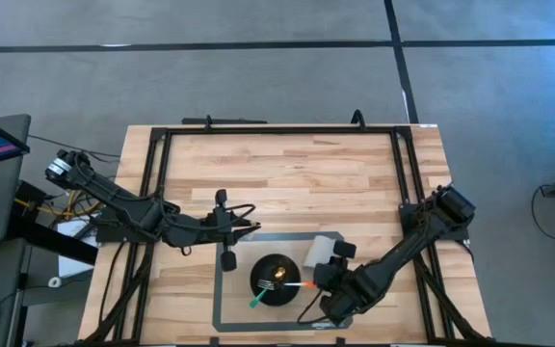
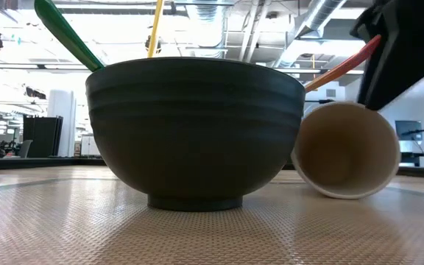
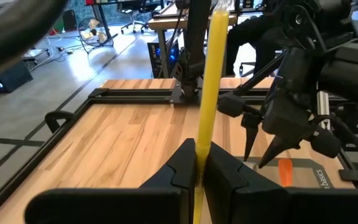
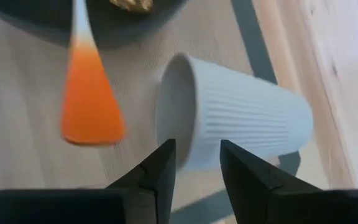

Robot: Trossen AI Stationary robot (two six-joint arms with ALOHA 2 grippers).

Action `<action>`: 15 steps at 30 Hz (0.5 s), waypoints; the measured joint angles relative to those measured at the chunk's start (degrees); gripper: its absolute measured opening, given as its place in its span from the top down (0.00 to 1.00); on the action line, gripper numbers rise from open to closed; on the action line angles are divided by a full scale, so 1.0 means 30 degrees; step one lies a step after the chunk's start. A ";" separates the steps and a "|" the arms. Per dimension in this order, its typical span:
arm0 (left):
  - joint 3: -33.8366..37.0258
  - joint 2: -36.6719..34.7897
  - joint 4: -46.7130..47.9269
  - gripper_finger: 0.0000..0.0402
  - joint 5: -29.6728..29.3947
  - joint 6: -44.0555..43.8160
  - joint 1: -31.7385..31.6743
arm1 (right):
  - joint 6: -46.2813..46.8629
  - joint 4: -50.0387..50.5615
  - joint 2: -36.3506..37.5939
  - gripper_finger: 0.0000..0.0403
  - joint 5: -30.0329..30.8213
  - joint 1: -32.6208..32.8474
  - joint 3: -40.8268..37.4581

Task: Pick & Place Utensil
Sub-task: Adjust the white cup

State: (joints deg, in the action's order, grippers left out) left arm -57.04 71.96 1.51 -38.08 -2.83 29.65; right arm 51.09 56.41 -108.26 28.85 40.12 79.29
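Left gripper [image 3: 199, 171] sat left of centre in high view, fingers clamped on yellow utensil [image 3: 210, 87], which stood upright between them. Right gripper [image 4: 196, 163] lay lower right of centre, fingers apart, gripping nothing, just beside white cup [image 1: 321, 251] lying on its side. Dark bowl [image 1: 276, 279] stood on grey mat [image 1: 227, 306] at bottom centre, holding green utensil [image 1: 259, 300], orange-handled utensil [image 1: 303, 285] and what looked like fork [image 1: 269, 282].

Wooden table [image 1: 287, 173], grey mat [image 1: 234, 313], black bowl [image 1: 276, 280], tipped white cup [image 1: 321, 250]
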 joint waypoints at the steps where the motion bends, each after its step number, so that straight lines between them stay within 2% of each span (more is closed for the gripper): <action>1: 0.0000 -0.0025 -0.0007 0.95 -0.0002 0.0000 0.0000 | 0.0000 -0.0206 0.0033 0.71 0.0323 0.0020 0.0007; 15: 0.0000 -0.0134 0.0003 0.95 -0.0002 0.0000 0.0000 | -0.1120 -0.1914 0.0120 0.71 0.1949 -0.0933 -0.1556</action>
State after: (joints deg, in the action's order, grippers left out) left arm -57.04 71.56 1.52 -38.09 -2.83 29.65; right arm 47.73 50.67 -107.90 34.69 37.32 74.62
